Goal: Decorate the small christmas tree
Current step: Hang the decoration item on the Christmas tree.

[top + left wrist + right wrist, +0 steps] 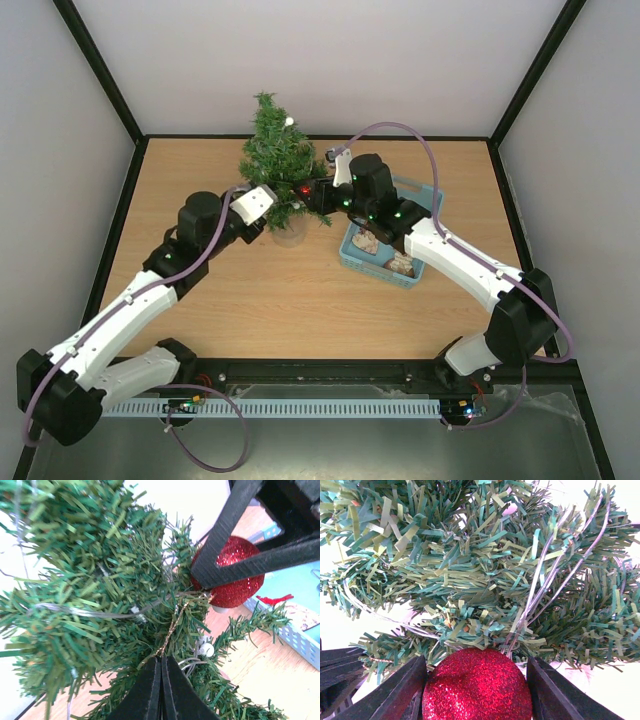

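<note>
Grasping a red bauble (477, 692) against the bristly tree (470, 570): right pincer (476, 677); left pincer (161, 664) clenched.

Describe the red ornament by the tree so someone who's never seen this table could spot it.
Find the small christmas tree standing at the far side of the wooden table, left of the light blue basket. At the tree's right side, the right hand grips a red glitter ball between its black fingers. It is the only round, sparkling red thing against the green needles.
</note>
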You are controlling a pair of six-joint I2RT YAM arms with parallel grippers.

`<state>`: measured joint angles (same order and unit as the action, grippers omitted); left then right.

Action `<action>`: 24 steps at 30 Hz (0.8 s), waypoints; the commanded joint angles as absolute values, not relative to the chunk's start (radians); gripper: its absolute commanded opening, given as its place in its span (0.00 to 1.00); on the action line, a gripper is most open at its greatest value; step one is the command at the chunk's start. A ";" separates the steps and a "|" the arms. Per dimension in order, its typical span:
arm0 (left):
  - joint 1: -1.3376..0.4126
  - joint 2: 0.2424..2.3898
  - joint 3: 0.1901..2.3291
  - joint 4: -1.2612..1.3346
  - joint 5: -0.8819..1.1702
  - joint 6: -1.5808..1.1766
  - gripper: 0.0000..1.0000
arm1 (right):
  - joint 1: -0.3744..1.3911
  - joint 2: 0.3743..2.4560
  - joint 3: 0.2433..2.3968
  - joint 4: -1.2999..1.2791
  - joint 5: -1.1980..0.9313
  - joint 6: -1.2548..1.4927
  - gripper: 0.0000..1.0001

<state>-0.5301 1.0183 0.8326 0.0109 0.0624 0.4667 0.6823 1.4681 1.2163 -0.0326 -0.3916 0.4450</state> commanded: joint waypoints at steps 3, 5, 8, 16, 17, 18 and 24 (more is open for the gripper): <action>-0.533 0.931 0.800 0.055 0.075 0.416 0.02 | 0.686 1.411 1.201 0.021 -0.420 0.465 0.51; -0.533 0.917 0.780 0.088 0.070 0.432 0.02 | 0.685 1.397 1.195 0.029 -0.418 0.475 0.51; -0.534 0.908 0.762 0.133 0.062 0.487 0.02 | 0.686 1.384 1.203 0.022 -0.406 0.479 0.50; -0.533 0.911 0.715 0.250 0.108 0.643 0.02 | 0.687 1.380 1.193 0.040 -0.406 0.494 0.51; -0.533 0.917 0.718 0.246 0.112 0.652 0.02 | 0.689 1.380 1.195 0.040 -0.404 0.495 0.50; -0.534 0.920 0.718 0.242 0.121 0.664 0.02 | 0.688 1.383 1.195 0.039 -0.402 0.496 0.50; -0.533 0.942 0.702 0.257 0.152 0.710 0.02 | 0.690 1.389 1.192 0.037 -0.401 0.496 0.50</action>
<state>-0.5301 0.9298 0.7177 0.2001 0.1154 0.6537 0.6823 1.3918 1.2011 0.0059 -0.4103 0.4873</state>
